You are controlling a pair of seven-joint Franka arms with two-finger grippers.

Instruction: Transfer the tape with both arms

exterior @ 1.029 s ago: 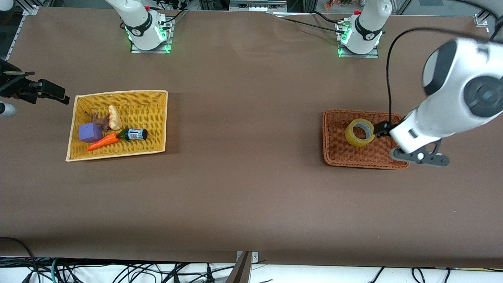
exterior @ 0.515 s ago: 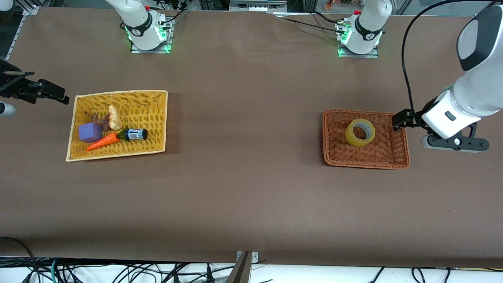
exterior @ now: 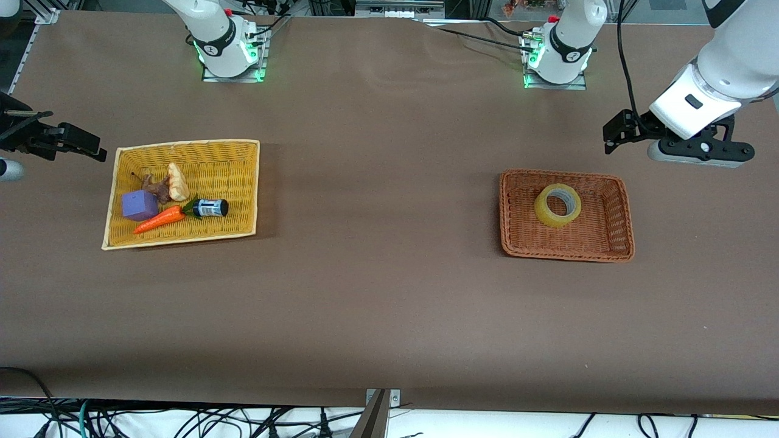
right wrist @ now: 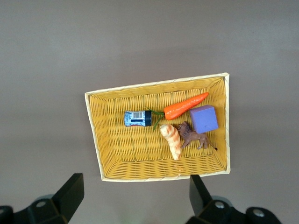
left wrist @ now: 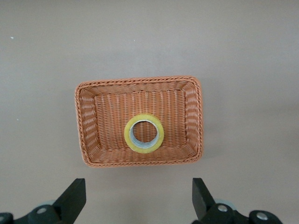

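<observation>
One tape (exterior: 557, 205) roll lies flat in the brown basket (exterior: 621, 210) toward the left arm's end of the desk (exterior: 389, 292). Left hand (exterior: 611, 134) hangs spread and empty over bare desk beside it, while right hand (exterior: 91, 146) waits, fingers spread, by the yellow basket (exterior: 237, 182).

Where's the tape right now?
The tape lies flat in the brown wicker tray toward the left arm's end of the table, alone there and ungripped, seen in front and left wrist views.
</observation>
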